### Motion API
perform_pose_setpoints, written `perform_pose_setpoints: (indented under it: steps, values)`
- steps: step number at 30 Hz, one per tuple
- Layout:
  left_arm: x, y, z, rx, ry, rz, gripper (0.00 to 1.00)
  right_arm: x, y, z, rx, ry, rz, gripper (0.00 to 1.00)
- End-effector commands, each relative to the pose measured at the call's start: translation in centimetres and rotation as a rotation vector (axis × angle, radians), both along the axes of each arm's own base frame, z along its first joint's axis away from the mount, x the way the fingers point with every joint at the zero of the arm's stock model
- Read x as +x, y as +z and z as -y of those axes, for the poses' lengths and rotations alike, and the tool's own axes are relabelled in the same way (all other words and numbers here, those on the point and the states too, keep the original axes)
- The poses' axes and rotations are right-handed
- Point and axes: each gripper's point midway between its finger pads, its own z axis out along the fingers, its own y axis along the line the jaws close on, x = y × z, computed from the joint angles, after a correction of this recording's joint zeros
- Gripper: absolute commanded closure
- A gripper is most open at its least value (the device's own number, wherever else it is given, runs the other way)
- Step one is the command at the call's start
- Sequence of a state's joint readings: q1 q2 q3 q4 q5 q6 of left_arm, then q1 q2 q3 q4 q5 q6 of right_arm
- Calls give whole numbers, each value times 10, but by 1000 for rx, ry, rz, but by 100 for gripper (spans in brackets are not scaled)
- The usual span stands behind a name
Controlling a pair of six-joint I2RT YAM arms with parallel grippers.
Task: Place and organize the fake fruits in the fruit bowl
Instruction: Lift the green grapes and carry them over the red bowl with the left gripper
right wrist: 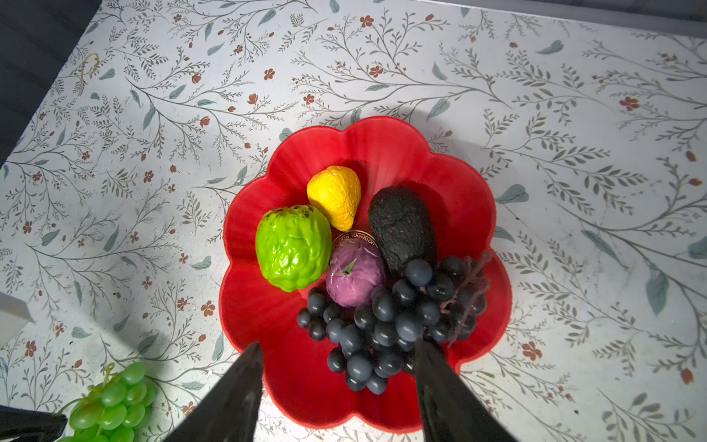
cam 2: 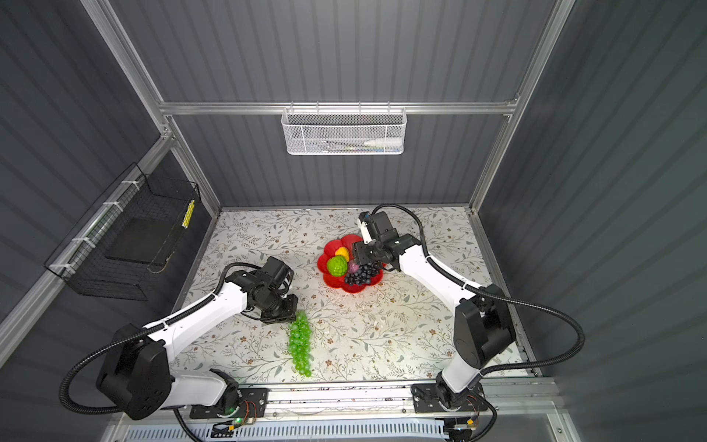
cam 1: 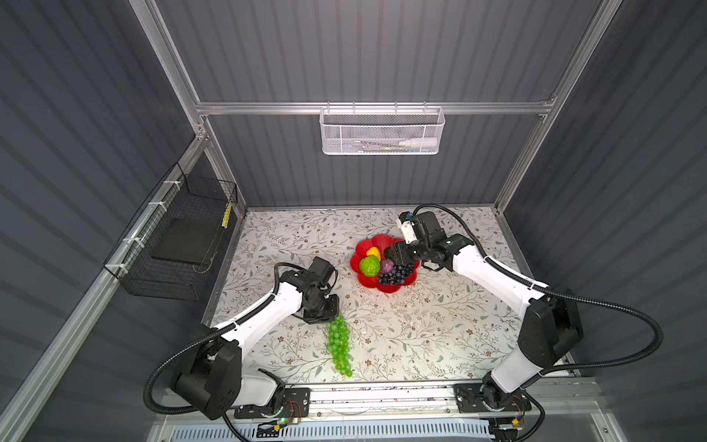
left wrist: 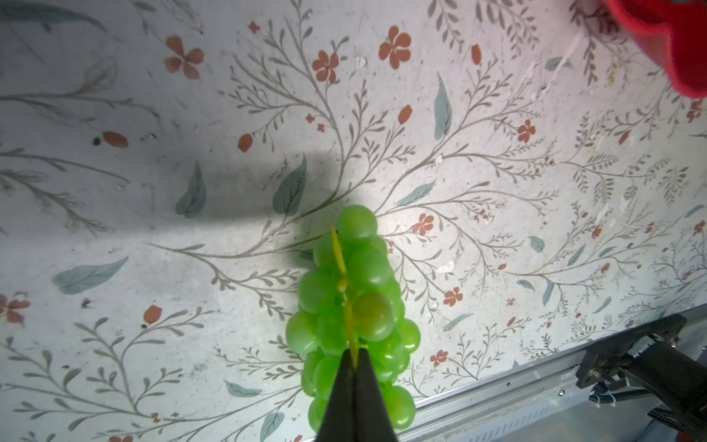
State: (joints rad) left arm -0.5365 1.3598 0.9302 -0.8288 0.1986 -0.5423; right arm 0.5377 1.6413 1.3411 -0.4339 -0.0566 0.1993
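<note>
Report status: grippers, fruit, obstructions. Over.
Left gripper jaws shut on green grape bunch stem. Right gripper jaws open above fruit bowl, five fruits inside. It may block the drop.

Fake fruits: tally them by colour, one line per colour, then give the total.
Green: 2 (green grape bunch, bumpy fruit)
Yellow: 1 (pear)
Black or blue-black: 2 (avocado, dark grape bunch)
Purple: 1 (small purple fruit)
Total: 6
</note>
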Motion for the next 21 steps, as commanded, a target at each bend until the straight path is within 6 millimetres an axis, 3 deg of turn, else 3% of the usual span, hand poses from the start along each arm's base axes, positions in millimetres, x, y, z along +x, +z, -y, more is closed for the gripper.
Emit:
perform_pose_setpoints:
  steps: [1, 8, 17, 21]
  values:
    - [4, 19, -1, -7, -15, 42, 100, -1, -4, -4, 2, 8, -8, 36]
    - [15, 52, 13, -96, -26, 114, 100, -2, 4, -3, 10, 12, 17, 36]
    - [27, 117, 48, -304, -76, 203, 100, -11, 29, 5, 46, 4, 77, 36]
    - [42, 145, 67, -394, -100, 250, 100, -11, 40, 10, 67, -5, 118, 35]
